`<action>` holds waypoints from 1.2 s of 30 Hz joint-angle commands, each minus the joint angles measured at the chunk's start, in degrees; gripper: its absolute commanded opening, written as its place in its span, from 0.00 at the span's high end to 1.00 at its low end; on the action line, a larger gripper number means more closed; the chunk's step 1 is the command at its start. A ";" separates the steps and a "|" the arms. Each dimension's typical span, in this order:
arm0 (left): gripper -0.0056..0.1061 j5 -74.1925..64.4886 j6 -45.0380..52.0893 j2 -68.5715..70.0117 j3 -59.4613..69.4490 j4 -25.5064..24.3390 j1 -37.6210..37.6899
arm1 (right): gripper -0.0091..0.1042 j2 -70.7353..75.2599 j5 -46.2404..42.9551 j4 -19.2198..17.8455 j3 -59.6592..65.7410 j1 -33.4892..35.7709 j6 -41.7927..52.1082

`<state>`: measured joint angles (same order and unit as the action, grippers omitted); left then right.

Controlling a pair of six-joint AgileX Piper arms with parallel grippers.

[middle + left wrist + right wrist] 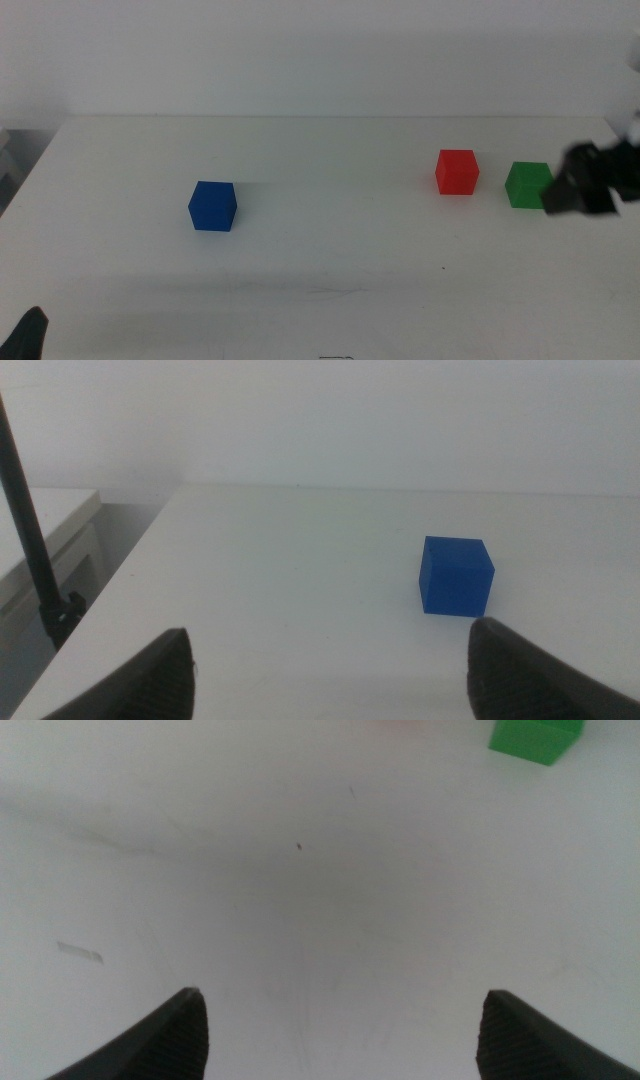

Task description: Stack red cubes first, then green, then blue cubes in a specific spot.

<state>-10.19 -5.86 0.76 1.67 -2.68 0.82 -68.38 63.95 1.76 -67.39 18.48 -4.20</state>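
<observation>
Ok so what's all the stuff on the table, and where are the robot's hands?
red cube: one, bright red, right part of the table, just left of the green one with a small gap.
green cube: one, green, far right, next to the right end effector.
blue cube: one, dark blue, alone on the left part of the table.
table: one, plain white, under everything.
right end effector: one, dark, comes in from the right edge beside the green cube, jaws wide apart, holding nothing.
left end effector: one, dark, waiting at the bottom left corner, jaws apart, blue cube ahead of it.
</observation>
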 commanded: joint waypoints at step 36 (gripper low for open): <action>0.11 4.67 -0.20 1.17 -0.17 0.39 0.11 | 0.09 -57.73 6.96 -3.36 -56.18 -4.92 -9.41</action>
<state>-10.19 -5.86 0.76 1.67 -2.68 0.82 -129.27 70.72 -1.31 -121.57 14.28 -13.52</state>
